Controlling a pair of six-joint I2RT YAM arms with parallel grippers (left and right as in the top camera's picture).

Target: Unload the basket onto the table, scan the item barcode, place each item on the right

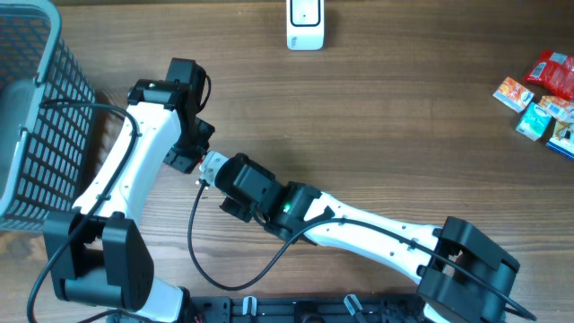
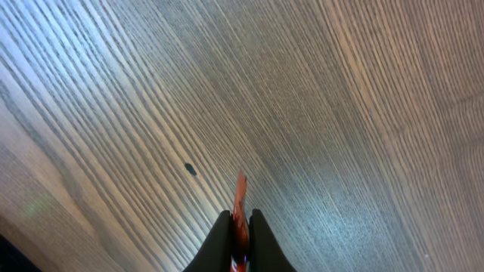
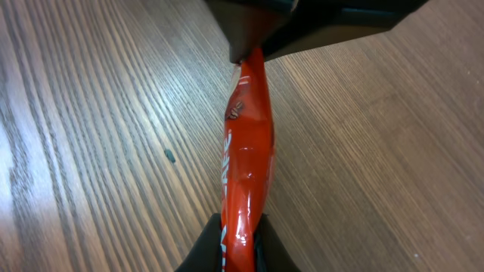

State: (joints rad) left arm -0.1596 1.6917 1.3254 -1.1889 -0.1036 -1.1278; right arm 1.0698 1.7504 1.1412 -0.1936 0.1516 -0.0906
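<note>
Red packet (image 3: 246,159) off counter, left of centre, strung between both arms. Left end effector (image 2: 240,227) pinches one end; right end effector (image 3: 240,243) is clamped on the other. Likely handover: keep pull gentle, release one side only once other grip is firm, then turn barcode toward scanner (image 1: 305,24) at far edge.

**Layout Around the Packet**

The packet (image 3: 246,151) is gripped at one end by the left gripper (image 3: 253,45) and at the other by the right gripper (image 3: 240,242), over the table (image 1: 404,135). A basket (image 1: 36,108) is set well to its left. A scanner (image 1: 305,24) is placed behind it, to the right. Far to its right, other packets (image 1: 543,94) are scattered.
</note>
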